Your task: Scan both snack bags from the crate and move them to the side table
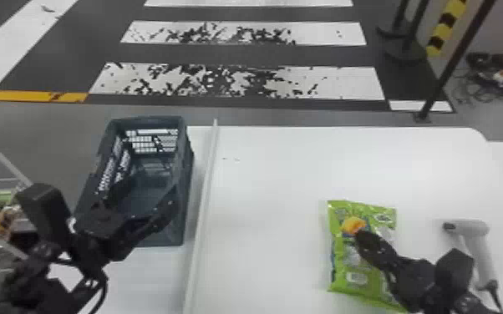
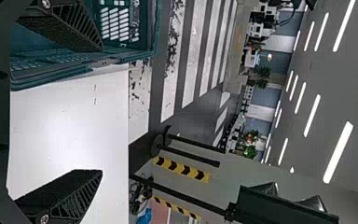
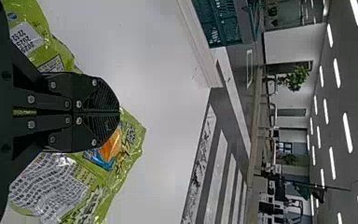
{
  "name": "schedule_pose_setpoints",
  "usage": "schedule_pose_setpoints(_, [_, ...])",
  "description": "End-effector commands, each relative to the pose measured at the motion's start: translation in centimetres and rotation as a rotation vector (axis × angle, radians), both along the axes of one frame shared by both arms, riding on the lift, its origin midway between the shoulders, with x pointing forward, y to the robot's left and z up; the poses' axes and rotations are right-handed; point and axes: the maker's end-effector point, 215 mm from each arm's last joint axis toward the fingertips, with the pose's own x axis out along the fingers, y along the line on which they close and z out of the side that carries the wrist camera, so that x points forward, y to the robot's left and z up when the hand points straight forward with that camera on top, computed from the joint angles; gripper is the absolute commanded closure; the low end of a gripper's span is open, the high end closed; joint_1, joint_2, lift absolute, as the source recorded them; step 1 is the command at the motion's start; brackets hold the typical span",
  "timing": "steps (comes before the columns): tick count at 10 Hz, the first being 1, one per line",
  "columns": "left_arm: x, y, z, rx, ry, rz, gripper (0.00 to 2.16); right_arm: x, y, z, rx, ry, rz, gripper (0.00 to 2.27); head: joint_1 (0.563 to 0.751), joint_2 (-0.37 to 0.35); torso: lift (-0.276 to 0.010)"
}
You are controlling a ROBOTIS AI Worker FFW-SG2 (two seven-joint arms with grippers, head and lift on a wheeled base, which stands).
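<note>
Left gripper (image 2: 101, 111) hangs over the crate (image 1: 188, 167), jaws spread wide with nothing between them. Across the white desk (image 1: 263, 208), to the right of the crate, lies the green snack bag (image 1: 342, 271), flat on its broad side. Over its middle is the right gripper (image 3: 119, 112), jaws pressed together; no bag film can be seen between them, and whether they touch the bag I cannot tell. Farther right lies the scanner (image 1: 474, 234).

As for handling, the bag should be light, soft and slick — glossy film that could slide or twist if pinched at a corner, with contents that probably crush. Best hold, I judge: open the jaws, straddle the bag's middle and gather a good fold gently, or take a flat end seam — either way keeping its code uncovered for scanning.
</note>
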Motion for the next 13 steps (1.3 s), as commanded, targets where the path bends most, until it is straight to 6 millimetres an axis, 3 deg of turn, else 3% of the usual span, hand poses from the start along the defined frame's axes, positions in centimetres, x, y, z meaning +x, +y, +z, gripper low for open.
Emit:
schedule_pose_setpoints(1, [0.0, -0.2, 0.0, -0.003, 0.000, -0.003, 0.07, 1.4, -0.6, 0.3, -0.021, -0.004, -0.004, 2.25, 0.695, 0.050, -0.029])
schedule_pose_setpoints(7, [0.0, -0.6, 0.2, -0.007, -0.003, -0.008, 0.07, 1.0, -5.4, 1.2, -0.035, -0.006, -0.079, 2.25, 0.695, -0.014, -0.029])
schedule_pose_setpoints(10, [-0.1, -0.7, 0.1, -0.005, -0.002, -0.011, 0.07, -0.2, -4.1, 0.4, -0.023, 0.024, -0.061, 2.25, 0.695, -0.035, -0.029])
schedule_pose_setpoints(13, [-0.2, -0.7, 0.1, -0.009, -0.001, -0.018, 0.07, -1.3, -2.8, -1.1, -0.022, 0.059, -0.041, 2.25, 0.695, -0.011, -0.029])
